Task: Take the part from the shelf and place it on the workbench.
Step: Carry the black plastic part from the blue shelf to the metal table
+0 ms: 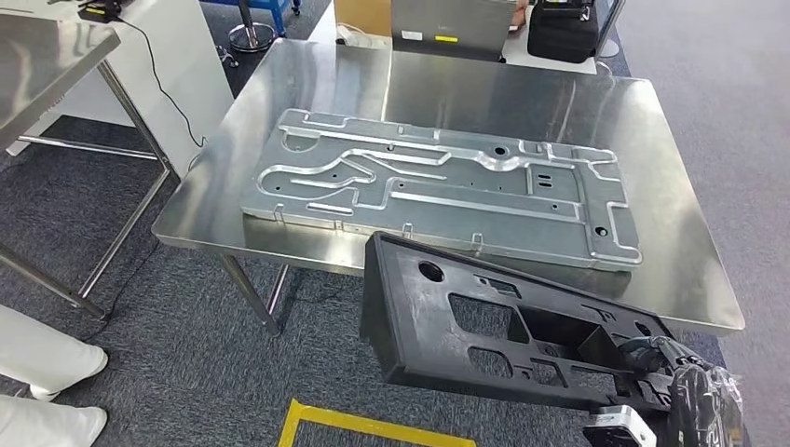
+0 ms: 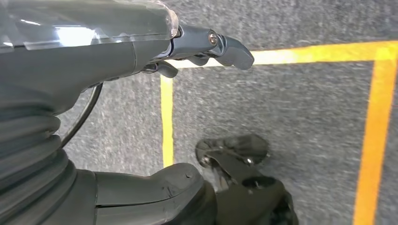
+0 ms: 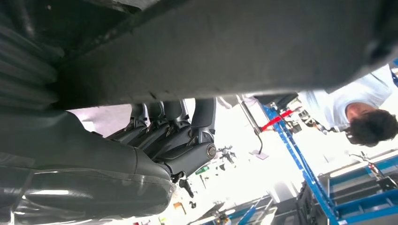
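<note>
While the right robot hand (image 1: pixel 685 391) grips the black plastic part (image 1: pixel 484 321) at its near end, fingers (image 3: pixel 173 126) curled over its upper face, the part hangs tilted in the air just off the near edge of the steel surface (image 1: pixel 671 251). A stamped metal plate (image 1: pixel 438 182) lies flat there. Over grey carpet and yellow tape (image 2: pixel 166 117), the left robot hand (image 2: pixel 117 51) holds nothing, fingers apart.

Head view high, faces down on workbench (image 1: pixel 652 140); wrist views close.
</note>
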Controlling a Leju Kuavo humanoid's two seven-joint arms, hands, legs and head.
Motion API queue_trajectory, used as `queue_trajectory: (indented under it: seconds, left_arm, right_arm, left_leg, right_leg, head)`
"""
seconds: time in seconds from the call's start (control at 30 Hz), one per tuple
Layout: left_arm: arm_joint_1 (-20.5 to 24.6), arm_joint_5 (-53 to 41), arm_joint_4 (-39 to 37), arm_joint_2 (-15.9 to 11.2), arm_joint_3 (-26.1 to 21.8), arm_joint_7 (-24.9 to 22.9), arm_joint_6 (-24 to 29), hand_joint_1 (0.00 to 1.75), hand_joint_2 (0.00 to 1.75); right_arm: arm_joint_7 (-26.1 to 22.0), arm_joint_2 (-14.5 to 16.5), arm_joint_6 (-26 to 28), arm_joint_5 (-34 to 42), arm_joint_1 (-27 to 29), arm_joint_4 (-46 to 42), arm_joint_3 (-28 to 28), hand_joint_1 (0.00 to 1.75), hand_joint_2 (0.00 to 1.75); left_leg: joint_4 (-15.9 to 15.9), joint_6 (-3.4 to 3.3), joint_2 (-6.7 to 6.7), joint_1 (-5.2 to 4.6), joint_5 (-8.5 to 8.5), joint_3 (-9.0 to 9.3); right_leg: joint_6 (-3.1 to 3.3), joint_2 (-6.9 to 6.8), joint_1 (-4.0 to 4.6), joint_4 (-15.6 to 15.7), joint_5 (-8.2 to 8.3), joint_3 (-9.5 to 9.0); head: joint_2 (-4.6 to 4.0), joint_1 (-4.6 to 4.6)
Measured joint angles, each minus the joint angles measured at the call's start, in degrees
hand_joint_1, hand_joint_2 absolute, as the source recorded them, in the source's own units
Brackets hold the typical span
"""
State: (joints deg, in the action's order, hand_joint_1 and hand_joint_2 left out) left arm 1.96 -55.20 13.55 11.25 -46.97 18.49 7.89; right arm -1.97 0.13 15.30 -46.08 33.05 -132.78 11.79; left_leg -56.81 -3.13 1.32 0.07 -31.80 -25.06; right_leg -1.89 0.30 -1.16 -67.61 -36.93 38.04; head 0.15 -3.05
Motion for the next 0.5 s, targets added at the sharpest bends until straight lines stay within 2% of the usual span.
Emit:
queue_trajectory:
  seconds: [0.03, 0.07, 0.1, 0.13, 0.2, 0.27, 0.3, 0.37, 0.4, 0.43, 0.47, 0.5]
  left_arm:
    - [-0.07, -0.01, -0.02, 0.04, -0.01, -0.01, -0.06, 0.0, 1.75]
    - [-0.08, -0.03, -0.03, 0.08, -0.01, -0.01, -0.12, 0.0, 1.75]
    - [-0.05, -0.06, -0.04, 0.1, -0.02, -0.05, -0.18, 0.0, 1.75]
    - [0.05, -0.14, -0.05, 0.11, -0.02, -0.06, -0.21, 0.0, 1.75]
    - [0.44, -0.39, -0.01, 0.05, -0.02, -0.04, -0.21, 0.0, 1.75]
    - [0.8, -0.63, 0.04, 0.0, -0.01, 0.0, -0.19, 0.0, 1.75]
    - [0.92, -0.76, 0.07, -0.02, -0.01, -0.06, -0.15, 0.0, 1.75]
    - [0.99, -1.15, 0.07, -0.05, 0.0, -0.38, 0.01, 0.0, 1.75]
    - [0.98, -1.4, 0.07, -0.1, 0.0, -0.62, 0.09, 0.0, 1.75]
    - [0.95, -1.61, 0.07, -0.17, 0.0, -0.83, 0.14, 0.0, 1.75]
    - [0.94, -1.72, 0.07, -0.26, 0.0, -0.96, 0.15, 0.0, 1.75]
    - [0.93, -1.81, 0.07, -0.33, 0.0, -1.02, 0.15, 0.0, 1.75]
  right_arm:
    - [0.0, -0.01, -0.23, -0.21, 0.09, 0.01, 0.15, 1.75, 1.75]
    - [0.02, -0.02, -0.63, -0.57, 0.17, 0.01, 0.32, 1.75, 1.75]
    - [0.04, -0.02, -1.08, -1.04, 0.33, -0.03, 0.5, 1.75, 1.75]
    - [0.04, -0.02, -1.62, -1.68, 0.47, -0.11, 0.7, 1.75, 1.75]
    - [0.0, -0.09, -2.72, -3.14, 0.81, -0.37, 1.18, 1.75, 1.75]
    - [-0.04, -0.19, -3.59, -4.31, 1.08, -0.54, 1.63, 1.75, 1.75]
    - [-0.04, -0.21, -4.0, -5.04, 1.17, -0.58, 1.84, 1.75, 1.75]
    - [0.12, -0.39, -5.18, -7.69, 1.23, -0.77, 2.33, 1.75, 1.75]
    - [0.26, -0.57, -5.81, -9.23, 1.25, -0.87, 2.64, 1.75, 1.75]
    - [0.4, -0.79, -6.33, -10.51, 1.27, -0.96, 2.95, 1.75, 1.75]
    - [0.51, -1.01, -6.66, -11.35, 1.28, -1.01, 3.24, 1.75, 1.75]
    - [0.56, -1.18, -6.82, -11.72, 1.25, -1.03, 3.49, 1.75, 1.75]
  left_leg:
    - [-0.18, 0.13, 0.01, -0.08, -1.13, 1.23]
    - [-0.25, 0.41, 0.06, -0.16, -2.19, 2.07]
    - [-0.14, 0.77, 0.12, -0.14, -3.09, 2.74]
    - [-0.3, 1.17, 0.16, -0.15, -3.51, 3.34]
    - [-2.12, 1.99, 0.07, -0.01, -2.56, 3.13]
    - [-7.88, 2.62, -0.35, 0.05, -1.05, 0.17]
    - [-11.2, 2.84, -0.57, 0.16, -1.51, -2.1]
    - [-15.58, 3.26, -0.79, 0.38, -5.23, -6.52]
    - [-16.16, 3.4, -0.85, 0.5, -7.16, -8.21]
    - [-15.48, 3.48, -0.9, 0.58, -7.96, -9.36]
    - [-13.64, 3.47, -0.93, 0.62, -7.06, -9.97]
    - [-10.7, 3.4, -0.96, 0.64, -4.2, -10.14]
  right_leg:
    - [0.37, 0.03, 0.21, 2.69, 4.73, 0.37]
    - [0.79, 0.07, 0.48, 4.55, 8.66, 0.5]
    - [1.22, 0.12, 0.75, 5.5, 11.52, 0.49]
    - [1.61, 0.19, 0.95, 5.71, 12.3, 0.26]
    - [2.41, 0.31, 0.91, 6.42, 11.41, -1.22]
    - [3.15, 0.22, 0.65, 7.86, 10.86, -3.27]
    - [3.38, 0.12, 0.54, 8.5, 10.51, -4.28]
    - [3.61, 0.1, 0.43, 9.27, 9.48, -6.15]
    - [3.54, 0.15, 0.39, 9.47, 8.83, -7.08]
    - [3.41, 0.21, 0.34, 9.55, 8.13, -8.0]
    - [3.24, 0.25, 0.28, 9.56, 7.42, -8.91]
    - [3.03, 0.25, 0.24, 9.56, 6.7, -9.84]
  head:
    - [0.0, 0.0]
    - [0.0, 0.0]
    - [0.0, 0.02]
    - [0.0, 0.03]
    - [0.0, 0.03]
    - [0.0, 0.03]
    - [0.0, 0.03]
    - [0.0, 0.04]
    - [0.0, 0.04]
    - [0.0, 0.04]
    - [0.0, 0.04]
    - [0.0, 0.04]
